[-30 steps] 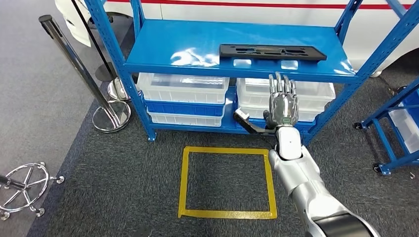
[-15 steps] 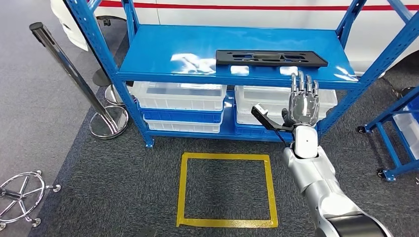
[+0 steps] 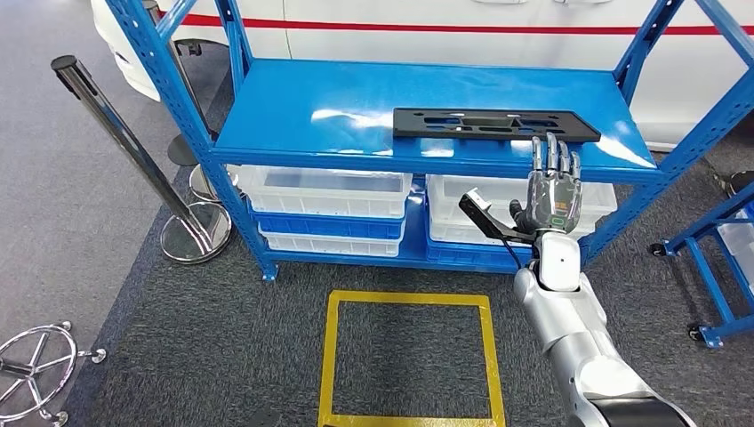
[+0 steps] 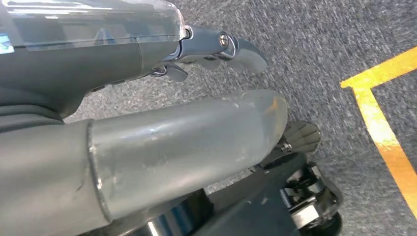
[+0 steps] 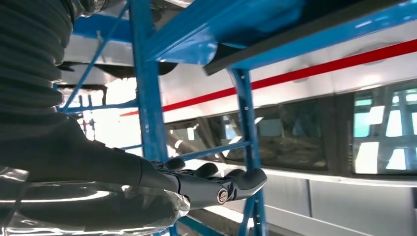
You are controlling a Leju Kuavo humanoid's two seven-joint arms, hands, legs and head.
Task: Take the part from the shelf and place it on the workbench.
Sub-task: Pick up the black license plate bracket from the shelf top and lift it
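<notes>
The part (image 3: 496,124) is a long flat black plate with cut-outs, lying along the front right of the blue shelf (image 3: 356,107) top. My right hand (image 3: 551,196) is raised in front of the shelf edge, just below the part's right end. Its fingers point up and are spread, the thumb sticks out to the left, and it holds nothing. In the right wrist view its dark fingers (image 5: 216,189) reach out beside a blue shelf post (image 5: 147,73). My left hand (image 4: 187,142) hangs over the grey carpet with nothing in it.
White bins (image 3: 324,189) on blue crates fill the lower shelf. A chrome stanchion (image 3: 133,151) stands at the left and a second blue rack (image 3: 720,267) at the right. A yellow taped square (image 3: 409,356) marks the carpet before the shelf. A white vehicle with a red stripe is behind.
My right hand has moved right, its fingertips still reaching the level of the shelf's front edge. The whole view has shifted slightly, so the camera moved. The part lies unmoved.
</notes>
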